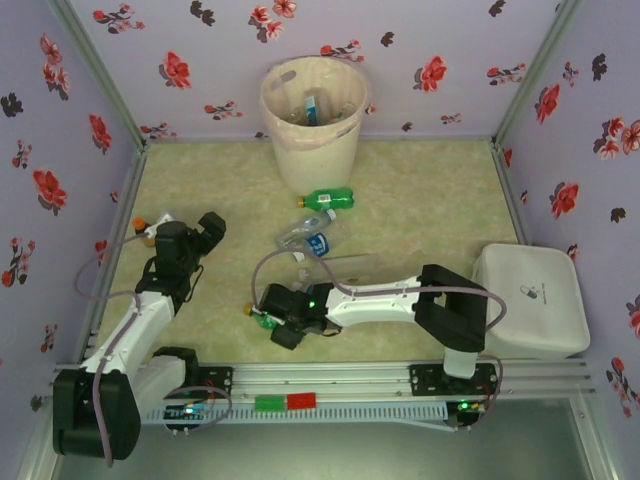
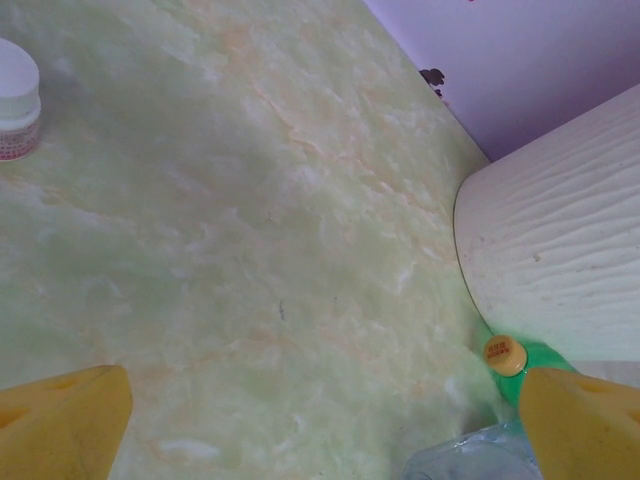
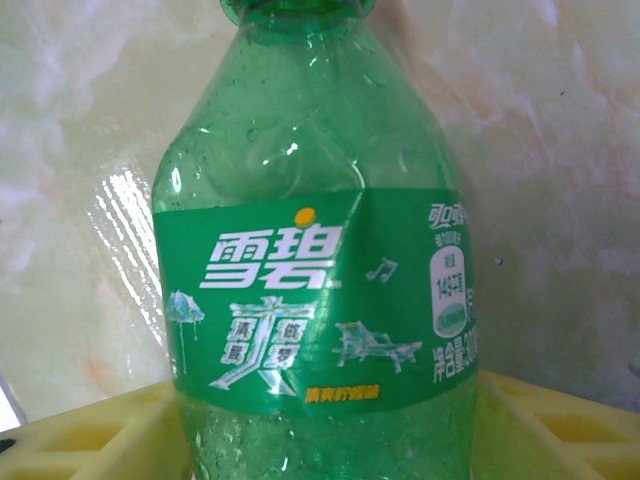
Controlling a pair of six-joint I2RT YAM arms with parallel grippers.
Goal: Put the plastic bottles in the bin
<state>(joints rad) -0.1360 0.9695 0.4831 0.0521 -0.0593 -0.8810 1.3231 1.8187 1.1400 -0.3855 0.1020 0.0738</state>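
Note:
A green bottle (image 3: 320, 300) with a green label lies on the table between my right gripper's (image 3: 325, 440) yellow fingers (image 3: 90, 440), which have not yet closed on it. From above, that gripper (image 1: 272, 322) is at the near middle, the bottle's yellow cap (image 1: 248, 310) poking out left. My left gripper (image 1: 212, 232) hangs open over bare table at the left; in its wrist view nothing lies between its fingers (image 2: 70, 425). Another green bottle (image 1: 328, 198) lies before the bin (image 1: 312, 115). Clear bottles (image 1: 310, 238) lie mid-table. A bottle (image 1: 312, 108) shows inside the bin.
A white box (image 1: 530, 300) stands at the right edge. A bottle with an orange cap (image 1: 145, 230) lies by the left wall. The left wrist view has a white-capped bottle (image 2: 15, 100) far left, the bin's side (image 2: 560, 250), a yellow-capped green bottle (image 2: 505, 355) and a clear bottle (image 2: 470, 460).

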